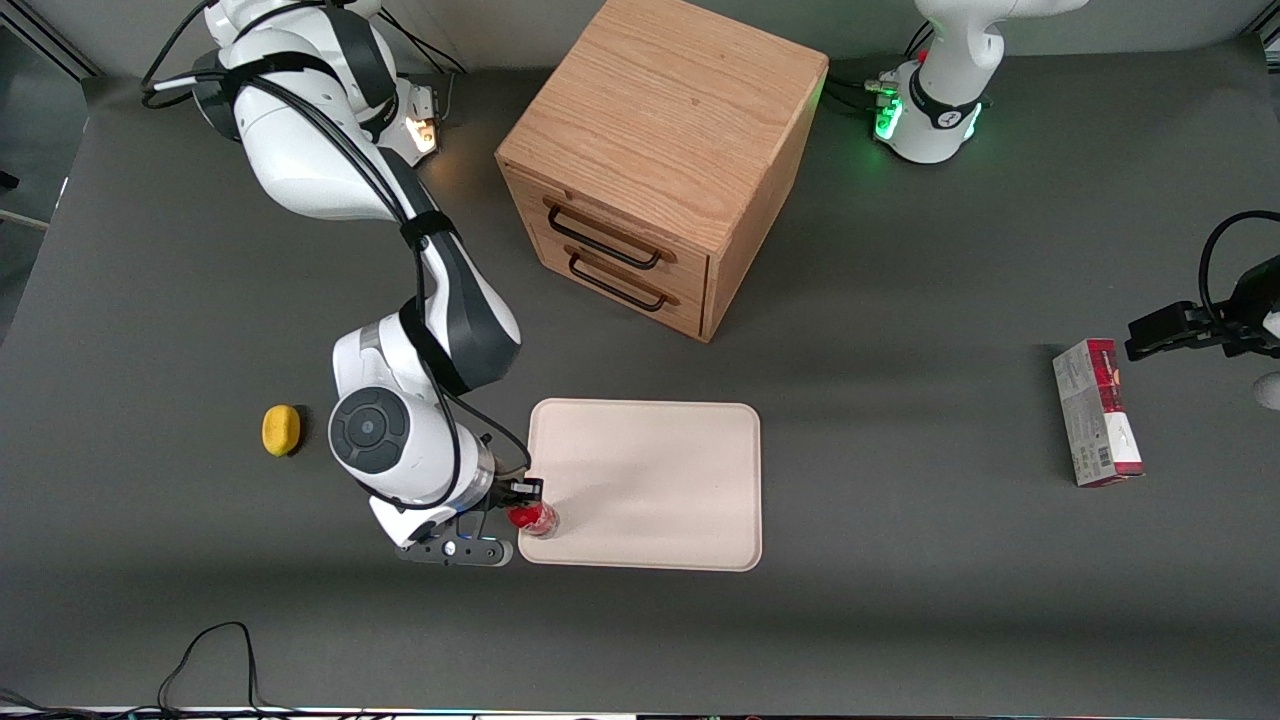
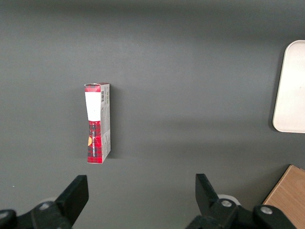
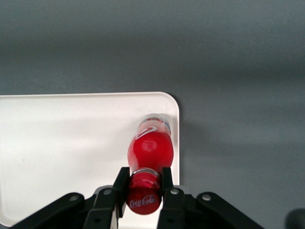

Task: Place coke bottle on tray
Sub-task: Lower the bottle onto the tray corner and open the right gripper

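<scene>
Gripper (image 3: 144, 187) clamped on the neck of the coke bottle (image 3: 149, 150), just under the cap. Bottle upright, long axis running straight down from the fingers. Base at the tray (image 3: 57, 143) surface just inside the corner nearest the working arm; whether touching, unclear.

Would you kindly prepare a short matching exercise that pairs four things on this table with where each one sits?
Things:
1. coke bottle
2. yellow sponge
3. carton box
4. gripper

Places:
A. toward the parked arm's end of the table
B. closed around the bottle's neck
C. upright on a corner of the tray
D. on the table beside the working arm

Pairs: 1-C, 2-D, 3-A, 4-B
</scene>
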Robot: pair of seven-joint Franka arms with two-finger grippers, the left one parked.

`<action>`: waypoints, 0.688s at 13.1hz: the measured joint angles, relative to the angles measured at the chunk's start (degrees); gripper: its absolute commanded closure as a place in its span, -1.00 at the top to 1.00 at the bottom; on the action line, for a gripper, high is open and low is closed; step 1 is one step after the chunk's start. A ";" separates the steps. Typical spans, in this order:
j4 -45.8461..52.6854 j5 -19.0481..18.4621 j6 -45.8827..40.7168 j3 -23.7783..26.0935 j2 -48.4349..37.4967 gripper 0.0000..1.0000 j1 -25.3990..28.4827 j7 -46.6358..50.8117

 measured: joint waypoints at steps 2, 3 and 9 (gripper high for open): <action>0.01 0.00 0.40 0.13 0.38 0.03 0.03 0.21; 0.01 0.00 0.55 0.13 0.46 0.95 0.03 0.23; 0.80 0.00 0.68 0.14 0.48 1.00 0.04 0.23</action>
